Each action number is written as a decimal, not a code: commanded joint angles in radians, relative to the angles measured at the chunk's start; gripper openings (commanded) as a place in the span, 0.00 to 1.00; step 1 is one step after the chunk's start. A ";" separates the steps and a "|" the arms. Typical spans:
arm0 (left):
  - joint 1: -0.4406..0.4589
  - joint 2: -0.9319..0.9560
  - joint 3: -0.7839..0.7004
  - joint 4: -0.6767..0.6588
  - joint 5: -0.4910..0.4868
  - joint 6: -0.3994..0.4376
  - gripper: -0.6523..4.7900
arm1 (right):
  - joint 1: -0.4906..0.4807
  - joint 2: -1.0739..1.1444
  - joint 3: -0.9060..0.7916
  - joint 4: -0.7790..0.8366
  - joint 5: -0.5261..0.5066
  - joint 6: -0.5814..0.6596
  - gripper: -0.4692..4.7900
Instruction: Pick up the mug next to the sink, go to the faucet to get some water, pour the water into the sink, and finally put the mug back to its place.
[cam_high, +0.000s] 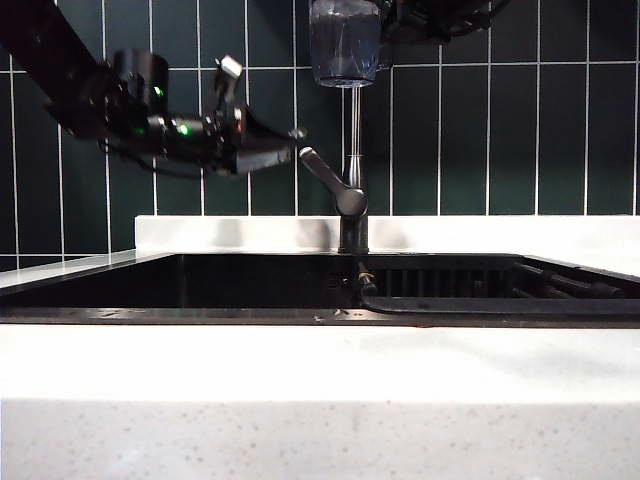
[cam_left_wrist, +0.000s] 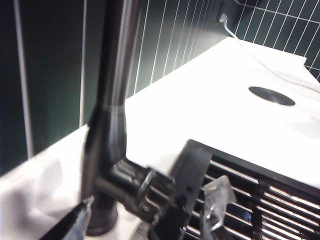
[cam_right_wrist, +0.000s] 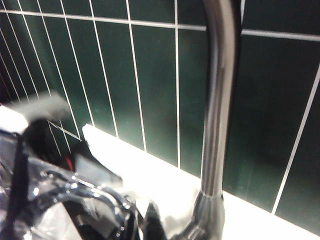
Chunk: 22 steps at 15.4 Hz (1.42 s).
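Table (cam_high: 320, 400) white, speckled, carrying black sink (cam_high: 250, 285) (no readable writing or brand anywhere). Faucet (cam_high: 352, 170) upright behind the basin. Left pincer (cam_high: 290, 140) spread open, level, just beside the faucet lever. Right pincer (cam_high: 385, 35) clamped on mug (cam_high: 344, 42), held high at the spout.

A kitchen: a black sink (cam_high: 250, 285) is sunk into a white speckled tabletop (cam_high: 320, 400), a metal faucet (cam_high: 352, 190) rises at the sink's back edge, and dark green wall tiles (cam_high: 560, 130) with white grout stand behind the faucet.
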<state>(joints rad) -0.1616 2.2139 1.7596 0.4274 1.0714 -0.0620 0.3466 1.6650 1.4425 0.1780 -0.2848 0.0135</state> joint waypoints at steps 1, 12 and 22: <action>0.014 -0.074 0.005 -0.052 -0.003 -0.005 0.30 | 0.001 -0.012 0.009 0.023 -0.007 0.007 0.09; 0.015 -0.347 0.000 -0.373 -0.182 0.100 0.11 | -0.024 -0.012 0.002 -0.272 0.025 -0.177 0.09; 0.015 -0.410 -0.006 -0.472 -0.241 0.115 0.11 | -0.057 -0.014 -0.113 -0.272 0.135 -0.364 0.09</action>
<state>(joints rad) -0.1463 1.8194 1.7535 -0.0441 0.8288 0.0521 0.2893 1.6646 1.3190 -0.1413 -0.1585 -0.3256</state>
